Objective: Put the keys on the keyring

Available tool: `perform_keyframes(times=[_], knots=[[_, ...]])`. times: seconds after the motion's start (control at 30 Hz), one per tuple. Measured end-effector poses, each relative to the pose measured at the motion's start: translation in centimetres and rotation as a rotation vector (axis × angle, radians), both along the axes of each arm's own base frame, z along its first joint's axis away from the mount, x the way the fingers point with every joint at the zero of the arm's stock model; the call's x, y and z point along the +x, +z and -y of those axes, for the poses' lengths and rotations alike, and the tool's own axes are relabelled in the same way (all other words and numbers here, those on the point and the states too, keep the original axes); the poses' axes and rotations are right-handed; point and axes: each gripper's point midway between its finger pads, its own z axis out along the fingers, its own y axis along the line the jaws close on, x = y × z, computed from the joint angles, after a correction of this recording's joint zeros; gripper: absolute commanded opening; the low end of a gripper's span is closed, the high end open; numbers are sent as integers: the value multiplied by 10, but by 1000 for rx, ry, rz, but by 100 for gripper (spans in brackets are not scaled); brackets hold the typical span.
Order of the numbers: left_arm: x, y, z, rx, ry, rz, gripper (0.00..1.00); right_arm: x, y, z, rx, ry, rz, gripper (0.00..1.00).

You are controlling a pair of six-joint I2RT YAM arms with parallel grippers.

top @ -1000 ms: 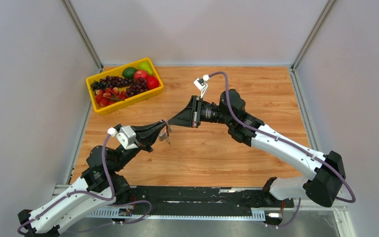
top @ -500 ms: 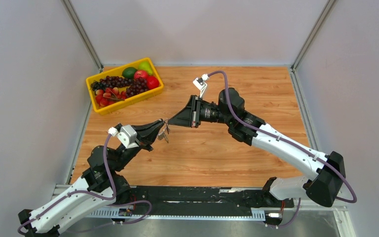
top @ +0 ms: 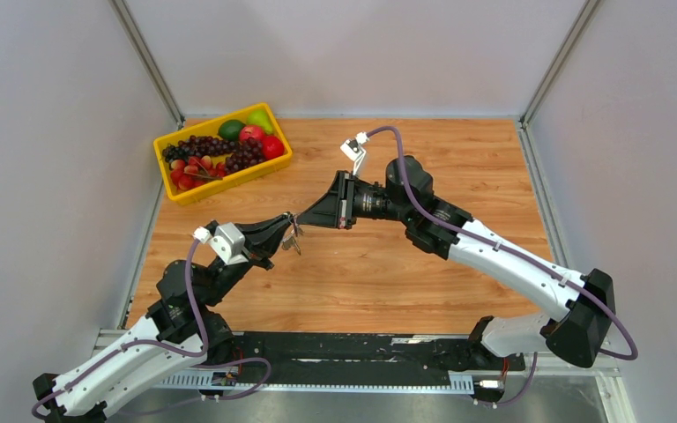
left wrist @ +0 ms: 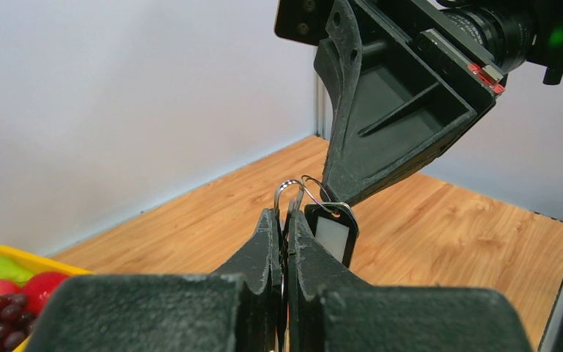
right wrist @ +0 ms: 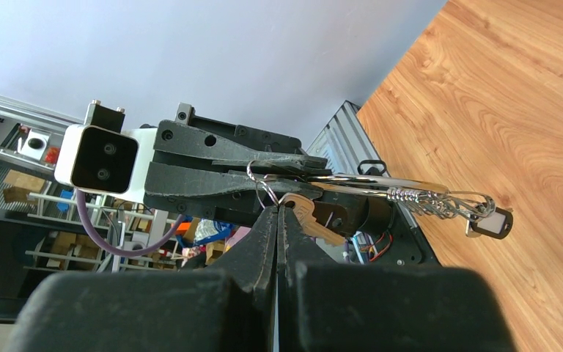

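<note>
1. The left gripper (left wrist: 286, 217) is clenched, its two fingers pressed together on the thin silver wire of the keyring (left wrist: 292, 188). The ring's loops rise just above the fingertips.
2. The right gripper (right wrist: 277, 214) is also closed tight, pinching a key (right wrist: 309, 218). The key's tan-silver metal sticks out just beside the fingertips, and the part held between the fingers is hidden.
3. In the top view the two grippers meet almost tip to tip, the left arm reaching in from the lower left and the right arm from the lower right. They meet above the wooden table (top: 388, 282), a little left of its middle.
4. In the right wrist view the key lies against the ring's wire. Whether the wire has passed through the key cannot be told.
5. A black tag (left wrist: 331, 235) with a pale window hangs from the ring, just beside the left fingers.
6. In the right wrist view a long silver clip (right wrist: 410, 195) with a coiled section runs from the ring out toward that tag.
7. A yellow basket (top: 222, 183) of grapes, red fruit and green fruit sits at the table's far left corner, well apart from both grippers
</note>
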Motion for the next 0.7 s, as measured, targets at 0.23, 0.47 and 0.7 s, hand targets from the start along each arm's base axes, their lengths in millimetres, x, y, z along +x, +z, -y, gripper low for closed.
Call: perform_keyframes(times=[0.23,0.47,0.7], knots=[[0,0,-1,-4,2,4,1,1,-3,-1,-17,-11,-6,0],[0,0,-1,-5,4,4,0,2,-8,-1,-37,-23,-17,0],[0,0,-1,-5,5,4,0,2,-13,-2,-54,-24,-30,0]])
